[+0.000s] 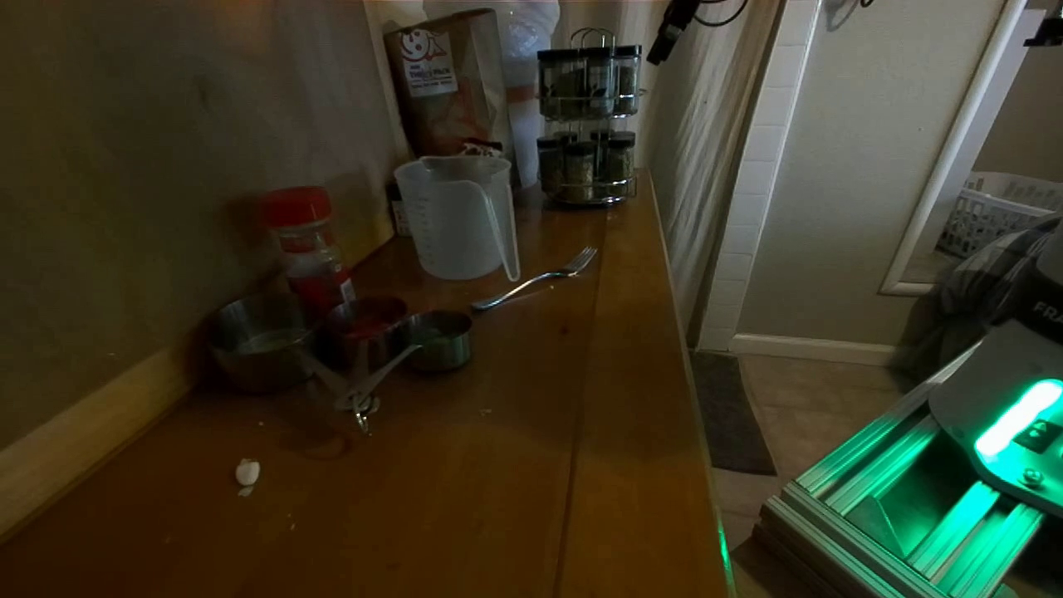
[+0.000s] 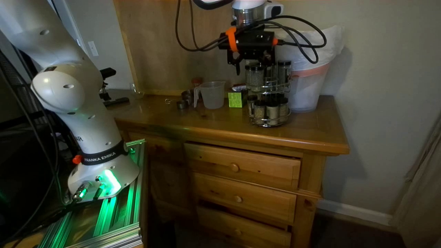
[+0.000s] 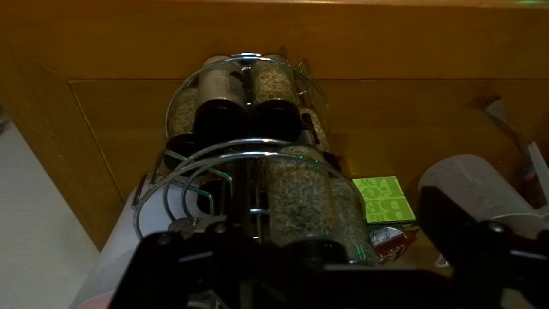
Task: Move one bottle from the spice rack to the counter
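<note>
Nearby, the spice rack (image 2: 269,91) stands mostly below the gripper (image 2: 254,65).

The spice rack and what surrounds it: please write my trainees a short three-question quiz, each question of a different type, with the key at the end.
1. Multiple choice: how many tiers does the spice rack have?
A) one
B) two
C) three

2. True or false: the gripper is fully shut, with no gap between its jaws.

3. Fill in the blank: in the wrist view, the small box on the counter beside the spice rack shows a bright ____ face with lettering.

Key:
1. B
2. False; the jaws stand apart in the wrist view.
3. green
</note>
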